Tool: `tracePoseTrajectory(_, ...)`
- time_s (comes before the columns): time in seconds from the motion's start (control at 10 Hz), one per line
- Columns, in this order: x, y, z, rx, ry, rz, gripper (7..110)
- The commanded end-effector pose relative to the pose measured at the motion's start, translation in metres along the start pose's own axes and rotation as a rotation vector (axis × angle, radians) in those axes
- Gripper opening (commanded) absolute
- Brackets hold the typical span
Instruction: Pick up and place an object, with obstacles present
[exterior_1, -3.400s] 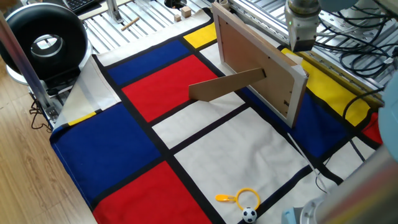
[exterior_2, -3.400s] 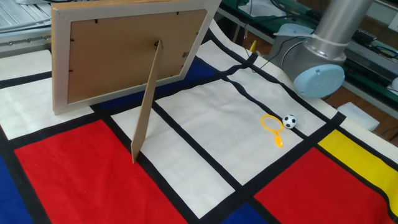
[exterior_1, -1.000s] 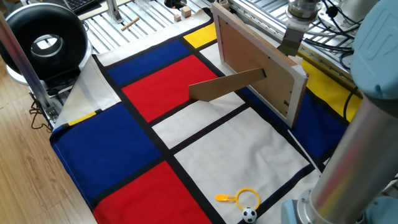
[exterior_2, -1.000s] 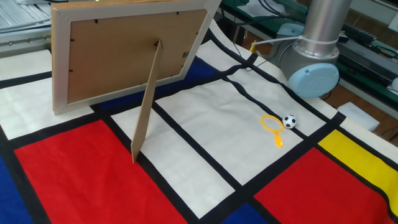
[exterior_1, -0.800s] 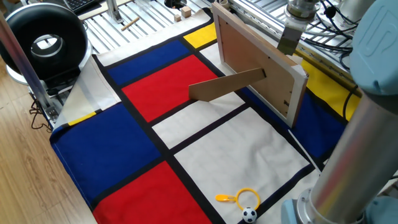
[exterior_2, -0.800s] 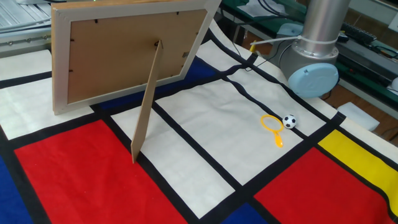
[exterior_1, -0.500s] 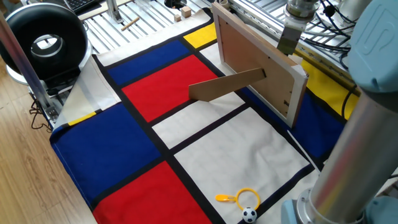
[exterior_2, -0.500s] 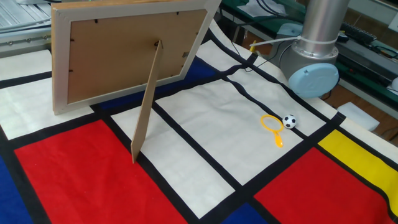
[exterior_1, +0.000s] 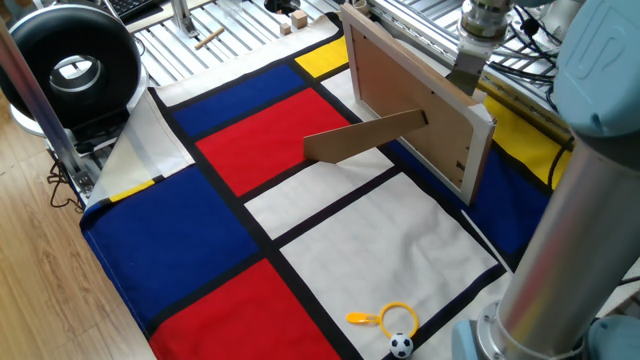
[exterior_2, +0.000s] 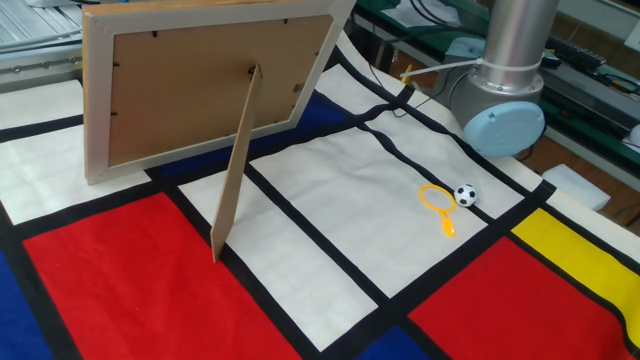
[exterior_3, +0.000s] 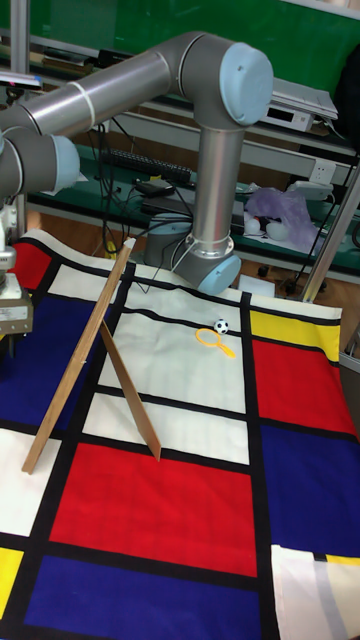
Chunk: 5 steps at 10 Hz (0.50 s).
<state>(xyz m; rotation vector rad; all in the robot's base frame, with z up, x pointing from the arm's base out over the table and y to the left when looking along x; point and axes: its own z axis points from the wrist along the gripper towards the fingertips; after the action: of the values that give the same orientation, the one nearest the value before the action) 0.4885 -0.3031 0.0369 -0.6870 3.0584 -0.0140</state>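
While hidden behind the picture frame (exterior_1: 415, 115), gripper (exterior_3: 10, 345) at 9 o'clock, grip unreadable; probably reaching for the cube, needs frame clearance.

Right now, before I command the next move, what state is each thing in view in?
picture frame: standing tilted, back towards the camera, on its prop leg
gripper: behind the frame, fingers cut off at the picture's edge, cannot tell open or shut
yellow ring: lying flat on a white patch
toy football: resting right beside the ring
wooden cube: beyond the mat, at the top edge of one view
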Motion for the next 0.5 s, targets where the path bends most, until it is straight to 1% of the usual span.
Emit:
tracePoseTrajectory(0.0,0.0067,-0.0056,0.0147,0.0,0.007,0.021,88)
tracePoseTrajectory(0.1,0.0082,-0.0091,0.0169,0.01,0.015,0.024,88)
tracePoseTrajectory(0.4,0.0082,-0.0103,0.0209,0.01,0.015,0.024,88)
